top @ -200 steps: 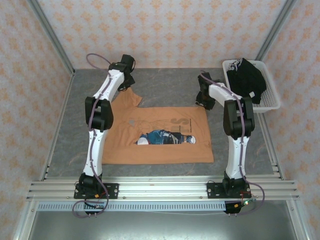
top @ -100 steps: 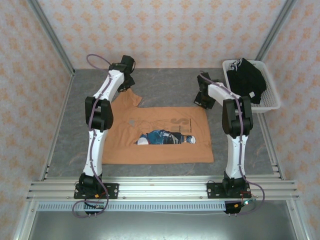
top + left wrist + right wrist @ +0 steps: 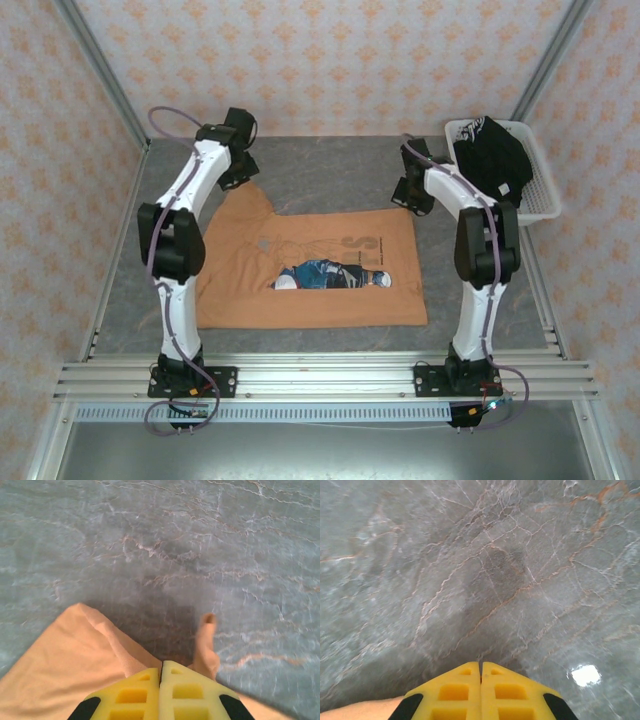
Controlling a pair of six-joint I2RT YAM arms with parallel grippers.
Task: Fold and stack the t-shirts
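The left gripper (image 3: 161, 666) had its yellow fingers pressed together, and from its wrist camera I saw orange cloth rising in folds to both sides of the tips, so I read it as pinching an edge of the orange t-shirt (image 3: 240, 290). A loose tongue of the same cloth stood just right of the fingers, over the grey marbled table (image 3: 330, 165).

The right gripper (image 3: 480, 667) also had its fingers pressed flat against each other. Only a sliver of orange showed at the lower left of its camera view, and I could not tell whether any cloth was caught between the tips.

From the overhead camera, the shirt lay spread on the table between the two arms, front up, with its blue-and-white figure print (image 3: 330, 275) near the middle. The left arm reached to the far left sleeve, and the right arm reached to the far right corner. The black garments (image 3: 492, 160) sat heaped in the white basket (image 3: 545, 208) at the far right of the table, a small white tag (image 3: 505, 188) showing on them.
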